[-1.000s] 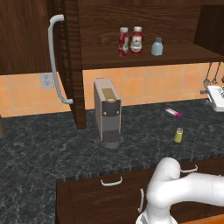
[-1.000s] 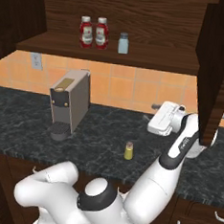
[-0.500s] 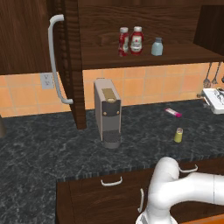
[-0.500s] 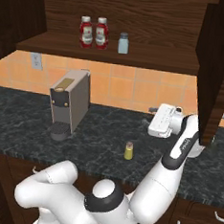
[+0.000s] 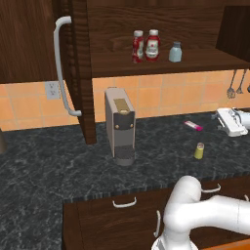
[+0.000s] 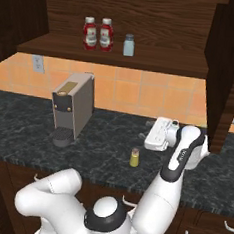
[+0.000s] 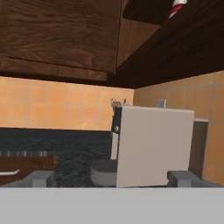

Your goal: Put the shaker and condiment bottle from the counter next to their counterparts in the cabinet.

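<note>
The small yellow-green shaker [image 5: 199,151] [image 6: 134,157] stands upright on the black counter. Two like red condiment bottles [image 5: 138,46] [image 5: 153,45] [image 6: 89,34] [image 6: 106,35] stand side by side on the shelf of the open dark cabinet [image 5: 161,62], with the pale blue-grey shaker [image 5: 175,52] [image 6: 129,45] just to their right. My gripper [image 5: 222,118] [image 6: 150,137] [image 7: 111,177] hovers low over the counter, behind and to the right of the yellow-green shaker. It is open and holds nothing. It points along the counter toward the coffee machine.
A grey coffee machine [image 5: 119,126] [image 6: 72,107] [image 7: 153,146] stands mid-counter under the cabinet. A pink-and-white tube [image 5: 193,126] lies near the backsplash. The cabinet door with its long grey handle [image 5: 61,63] stands open at left. Utensils [image 5: 235,83] hang at the right.
My gripper has come down and a little to the left, closer to the counter and the yellow-green shaker. It stays open. Nothing else has moved.
</note>
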